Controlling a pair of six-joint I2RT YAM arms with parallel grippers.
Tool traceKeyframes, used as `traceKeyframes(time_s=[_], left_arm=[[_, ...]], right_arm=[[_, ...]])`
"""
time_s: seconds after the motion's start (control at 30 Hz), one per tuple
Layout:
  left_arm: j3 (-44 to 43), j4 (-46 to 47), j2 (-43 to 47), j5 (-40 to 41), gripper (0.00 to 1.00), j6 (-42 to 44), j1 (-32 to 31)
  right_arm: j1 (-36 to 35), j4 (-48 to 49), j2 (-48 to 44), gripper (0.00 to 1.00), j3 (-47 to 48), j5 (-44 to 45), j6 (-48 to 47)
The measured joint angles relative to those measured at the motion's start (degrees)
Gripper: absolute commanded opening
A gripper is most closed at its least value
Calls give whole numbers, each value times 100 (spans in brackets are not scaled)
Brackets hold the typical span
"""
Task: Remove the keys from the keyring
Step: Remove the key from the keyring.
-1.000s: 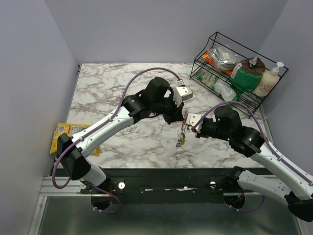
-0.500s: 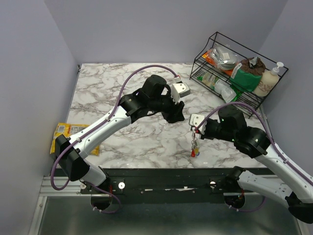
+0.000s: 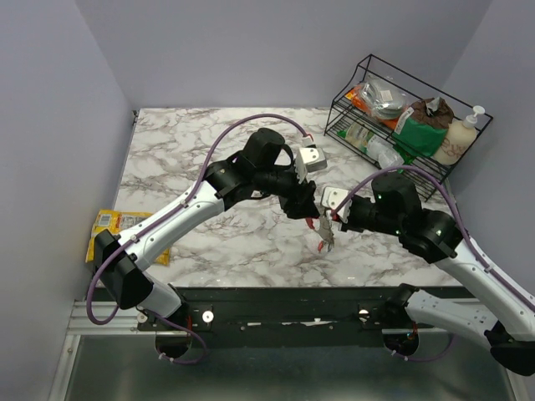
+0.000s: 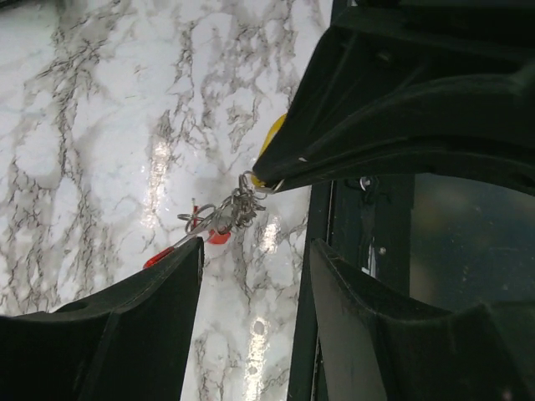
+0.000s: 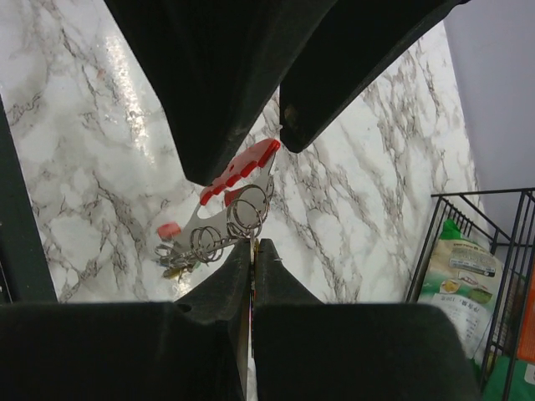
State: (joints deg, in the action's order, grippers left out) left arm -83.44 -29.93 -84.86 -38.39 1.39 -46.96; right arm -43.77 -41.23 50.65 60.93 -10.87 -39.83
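Observation:
The keyring (image 5: pixel 238 180), a grey metal clip with a bright red end, hangs above the marble table (image 3: pixel 184 150) between both grippers. Small wire rings (image 5: pixel 247 210) link it to a bunch of keys (image 5: pixel 174 261), one with a red head. My right gripper (image 5: pixel 254 244) is shut on a thin key at the top of the bunch; a yellow head (image 4: pixel 272 138) shows at its tips. My left gripper (image 4: pixel 255 251) is open, the keyring's red end outside the gap between its fingers. From above, the left gripper (image 3: pixel 308 212) and the right gripper (image 3: pixel 328 219) almost meet over the bunch (image 3: pixel 322 234).
A black wire rack (image 3: pixel 359 88) with packets and a soap bottle (image 3: pixel 460 134) stands at the back right. A yellow snack packet (image 3: pixel 113 225) lies at the table's left edge. The black front rail (image 3: pixel 284 296) runs along the table's front edge.
My left gripper has opened, pulled back, then come back to the bunch. The right gripper swung right with the keys and returned left, and the bunch now hangs higher and tilted.

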Motion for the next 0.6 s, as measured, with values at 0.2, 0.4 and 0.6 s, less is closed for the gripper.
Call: traceKeyframes(time_s=[0.2, 0.4, 0.6], left_arm=[[0, -11, 2, -348, 67, 57, -15], [0, -13, 2, -474, 67, 79, -79], [0, -15, 2, -525, 67, 90, -79]], right_arm=[[2, -90, 131, 1, 153, -81, 103], [107, -177, 131, 1, 332, -361, 210], [225, -210, 116, 1, 404, -649, 295]])
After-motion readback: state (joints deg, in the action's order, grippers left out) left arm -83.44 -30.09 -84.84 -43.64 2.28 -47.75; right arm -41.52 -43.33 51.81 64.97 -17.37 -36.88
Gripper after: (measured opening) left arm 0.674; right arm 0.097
